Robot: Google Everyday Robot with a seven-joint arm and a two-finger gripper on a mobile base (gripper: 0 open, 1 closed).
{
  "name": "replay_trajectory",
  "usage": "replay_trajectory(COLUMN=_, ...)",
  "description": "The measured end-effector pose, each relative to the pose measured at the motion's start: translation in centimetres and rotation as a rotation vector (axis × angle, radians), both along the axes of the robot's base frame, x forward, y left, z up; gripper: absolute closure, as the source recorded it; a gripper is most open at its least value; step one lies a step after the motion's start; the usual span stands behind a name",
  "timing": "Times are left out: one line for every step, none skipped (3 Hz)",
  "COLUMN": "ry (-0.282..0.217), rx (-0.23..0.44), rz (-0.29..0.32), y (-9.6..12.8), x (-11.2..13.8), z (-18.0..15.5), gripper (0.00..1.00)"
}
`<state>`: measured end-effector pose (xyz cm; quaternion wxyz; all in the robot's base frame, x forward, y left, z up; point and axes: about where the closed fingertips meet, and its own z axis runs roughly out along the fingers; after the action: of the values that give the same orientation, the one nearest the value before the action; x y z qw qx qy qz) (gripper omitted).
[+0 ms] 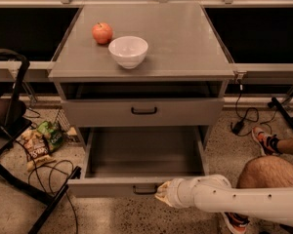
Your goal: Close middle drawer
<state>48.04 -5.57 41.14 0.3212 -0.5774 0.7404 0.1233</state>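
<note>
The grey cabinet [141,57] stands in the middle of the view. Its middle drawer [144,155] is pulled out toward me, a wide empty grey tray with a low front and a small black bar handle [145,190]. The top drawer [142,112], with a taller front and its own black handle, sits above it and is nearly in. My gripper [162,194] is at the end of my white arm [234,201], which comes in from the lower right. It rests against the middle drawer's front, just right of the handle. The lowest drawer is hidden.
A red apple [102,32] and a white bowl [128,51] sit on the cabinet top. A person's bare leg [266,172] and shoe [265,139] are at the right. Snack bags [41,141], cables and a black frame [19,126] lie at the left.
</note>
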Motion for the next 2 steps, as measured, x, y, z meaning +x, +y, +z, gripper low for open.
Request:
replay_trajectory(ry=-0.007, rx=-0.005, rz=0.021, y=0.0, x=0.5, z=-0.8, gripper=1.0)
replay_trajectory(ry=-0.017, rx=-0.018, rz=0.074, y=0.9, x=1.5, z=-2.3, gripper=1.0)
